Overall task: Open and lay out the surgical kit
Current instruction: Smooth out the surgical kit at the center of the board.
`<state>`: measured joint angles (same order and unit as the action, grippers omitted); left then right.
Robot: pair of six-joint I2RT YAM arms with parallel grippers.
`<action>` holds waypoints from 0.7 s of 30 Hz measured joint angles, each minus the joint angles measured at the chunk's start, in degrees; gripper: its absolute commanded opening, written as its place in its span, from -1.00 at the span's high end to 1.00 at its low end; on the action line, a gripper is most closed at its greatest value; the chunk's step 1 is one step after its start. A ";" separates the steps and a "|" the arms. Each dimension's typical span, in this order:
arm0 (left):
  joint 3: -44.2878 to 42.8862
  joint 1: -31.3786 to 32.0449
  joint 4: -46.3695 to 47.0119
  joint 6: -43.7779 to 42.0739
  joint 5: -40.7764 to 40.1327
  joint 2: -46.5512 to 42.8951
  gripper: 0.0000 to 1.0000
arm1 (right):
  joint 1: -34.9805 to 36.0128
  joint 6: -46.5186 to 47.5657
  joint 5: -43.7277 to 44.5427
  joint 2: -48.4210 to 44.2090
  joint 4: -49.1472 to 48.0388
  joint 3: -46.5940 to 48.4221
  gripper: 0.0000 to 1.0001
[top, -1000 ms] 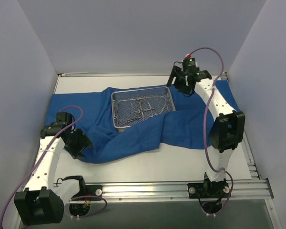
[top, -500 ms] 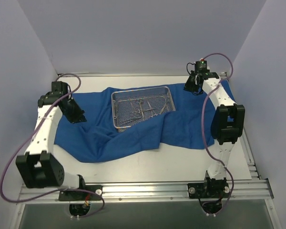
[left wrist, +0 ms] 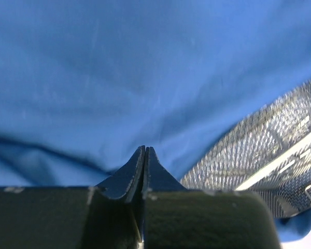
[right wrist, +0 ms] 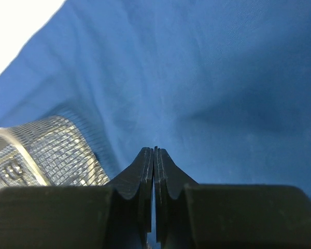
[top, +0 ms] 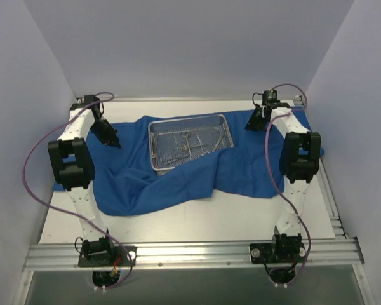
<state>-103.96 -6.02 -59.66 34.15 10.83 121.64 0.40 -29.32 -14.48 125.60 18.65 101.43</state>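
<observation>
The surgical kit's blue cloth wrap (top: 165, 184) lies spread over the table, rumpled along its near edge. The wire-mesh tray (top: 151, 146) sits on it at centre back, with thin silver instruments (top: 190, 143) inside. My left gripper (top: 112, 141) hovers over the cloth left of the tray, shut with nothing between its fingers. In the left wrist view the left gripper (left wrist: 145, 148) points at the cloth (left wrist: 145, 67), with the tray (left wrist: 264, 150) to its right. My right gripper (top: 248, 125) is shut too, just right of the tray. The right wrist view shows the right gripper (right wrist: 154, 148) over cloth (right wrist: 223, 78), tray (right wrist: 46, 150) at left.
White walls close in the table on the left, back and right. A strip of bare white tabletop (top: 209, 216) lies between the cloth and the metal rail (top: 190, 254) that carries the arm bases. Purple cables loop off both arms.
The left arm has swung from the near-left cloth edge up to the back left. The right gripper has shifted a little right. Both grippers have gone from open to shut.
</observation>
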 measured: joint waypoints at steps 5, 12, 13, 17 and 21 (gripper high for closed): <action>-5.20 -0.35 -1.22 0.98 -0.07 6.82 0.95 | -0.13 0.09 -0.26 2.73 -0.37 -0.20 1.00; -13.84 -0.57 -5.68 1.90 0.98 16.57 0.95 | -3.21 0.02 1.22 3.06 -0.68 -2.03 1.00; -15.61 -0.59 -6.71 1.90 1.01 17.70 0.95 | -3.91 -0.07 1.66 3.39 -0.72 -2.23 1.00; -27.63 -0.57 -13.09 1.79 1.66 24.37 0.95 | -6.12 -1.38 1.55 3.76 -1.57 -2.60 1.00; -42.25 -0.57 -18.64 1.42 2.38 32.02 0.93 | -7.26 -2.67 0.68 4.44 -2.19 -2.16 1.00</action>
<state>-146.21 -6.59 -78.30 35.57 13.21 153.67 -6.85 -31.99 -13.80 130.04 16.47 99.26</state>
